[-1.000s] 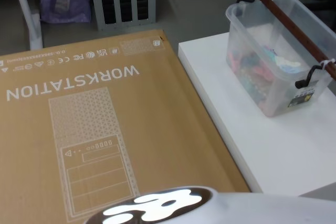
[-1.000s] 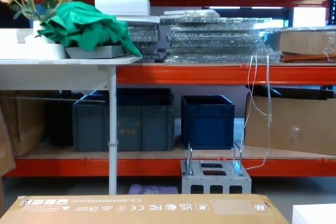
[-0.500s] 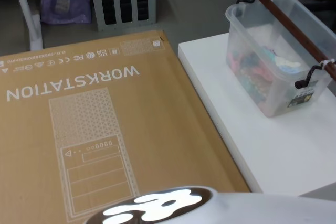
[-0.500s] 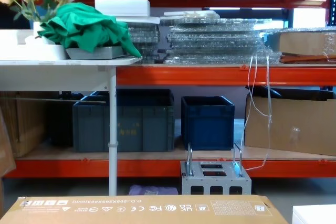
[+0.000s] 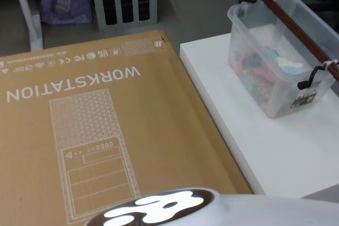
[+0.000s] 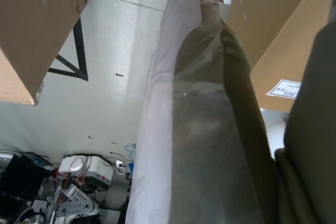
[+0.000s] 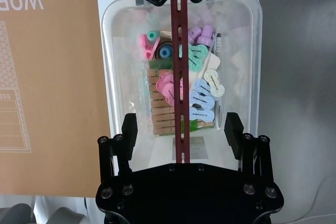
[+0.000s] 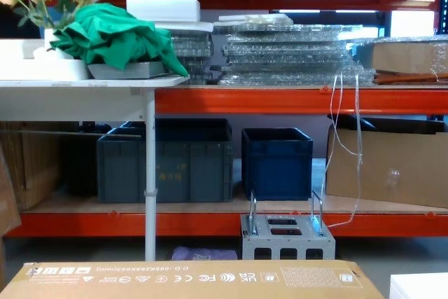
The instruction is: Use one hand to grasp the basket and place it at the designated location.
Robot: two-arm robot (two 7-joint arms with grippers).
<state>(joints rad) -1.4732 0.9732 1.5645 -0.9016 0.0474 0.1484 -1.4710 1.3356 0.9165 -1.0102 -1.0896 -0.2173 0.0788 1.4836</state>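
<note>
- The basket [image 5: 280, 62] stands on the white bench [image 5: 275, 146], on the robot's right, with the cardboard box [image 5: 106, 130] to the basket's left.
- The right hand [image 7: 181, 125] hovers above the basket, fingers spread wide, gripping nothing.
- The handle [image 7: 178, 51] runs midway between those fingers, crosswise to their closing line, so the grasp likely needs a straight descent.
- Basket and handle share one long axis, running away from the robot and slanting leftward.
</note>
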